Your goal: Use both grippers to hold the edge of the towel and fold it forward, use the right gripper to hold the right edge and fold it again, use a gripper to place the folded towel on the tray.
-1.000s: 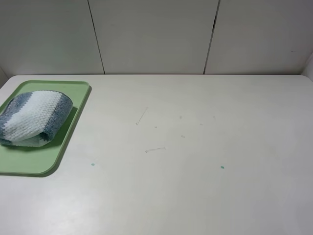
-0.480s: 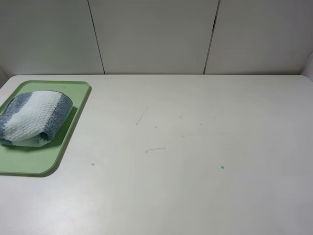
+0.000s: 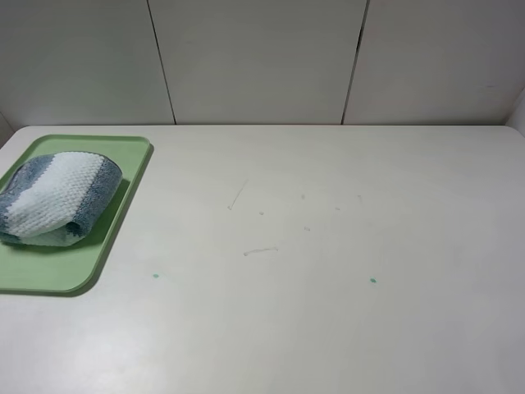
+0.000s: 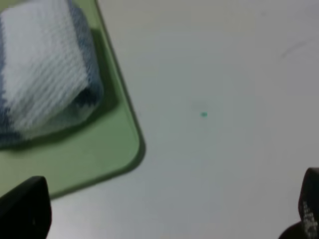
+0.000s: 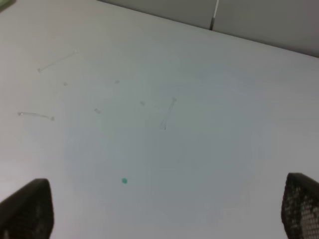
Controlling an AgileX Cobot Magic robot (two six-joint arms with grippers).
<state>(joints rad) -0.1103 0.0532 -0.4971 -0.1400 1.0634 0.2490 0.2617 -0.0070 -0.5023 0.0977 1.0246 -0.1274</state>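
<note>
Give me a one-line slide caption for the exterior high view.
Folded striped towel resting on the green tray at the table's left edge; no arms in frame.

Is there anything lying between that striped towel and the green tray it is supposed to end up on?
Nothing visible does. The folded towel already lies on the tray, inside its rim. Both grippers are open and hold nothing; the left gripper looks down on the tray's corner, apart from the towel.

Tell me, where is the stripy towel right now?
In the high view, the folded towel lies on the green tray at the table's far left side.
</note>
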